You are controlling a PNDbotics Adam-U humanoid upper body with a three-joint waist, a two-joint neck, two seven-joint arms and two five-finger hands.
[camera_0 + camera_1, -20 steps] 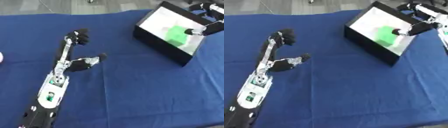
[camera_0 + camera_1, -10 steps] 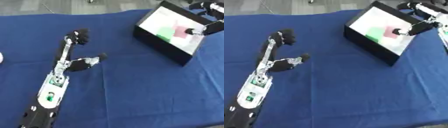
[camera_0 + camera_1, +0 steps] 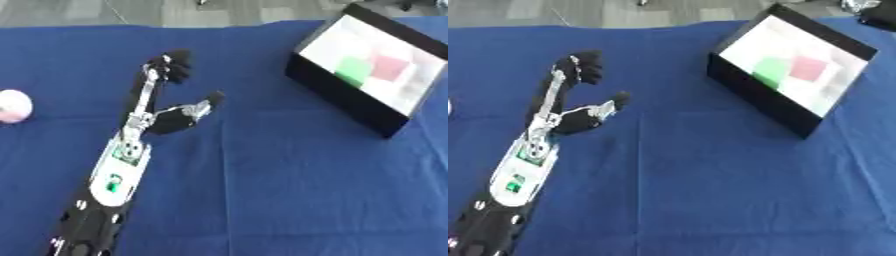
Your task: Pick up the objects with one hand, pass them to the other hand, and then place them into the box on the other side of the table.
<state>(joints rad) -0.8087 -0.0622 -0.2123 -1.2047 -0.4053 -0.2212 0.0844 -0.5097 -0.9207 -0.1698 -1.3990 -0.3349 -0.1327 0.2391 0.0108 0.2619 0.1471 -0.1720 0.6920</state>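
A black box [image 3: 337, 90] with a white inside stands tilted at the back right of the blue cloth. A green object [image 3: 353, 70] and a pink object [image 3: 388, 66] lie side by side inside it. My left hand [image 3: 171, 120] rests open on the cloth at centre left, fingers [image 3: 174, 64] stretched toward the far edge and thumb out to the right, holding nothing. Only a dark and silver bit of my right hand [image 3: 871, 11] shows at the top right corner, beyond the box. A pink-white ball [image 3: 11, 106] lies at the left edge.
The blue cloth [image 3: 289, 180] covers the table. A grey floor shows past its far edge. My left forearm [image 3: 114, 180] lies diagonally from the lower left corner.
The green object, earlier at my right hand's fingertips over the box, now lies inside beside the pink one. The right hand has pulled back up and right. The left hand stays put.
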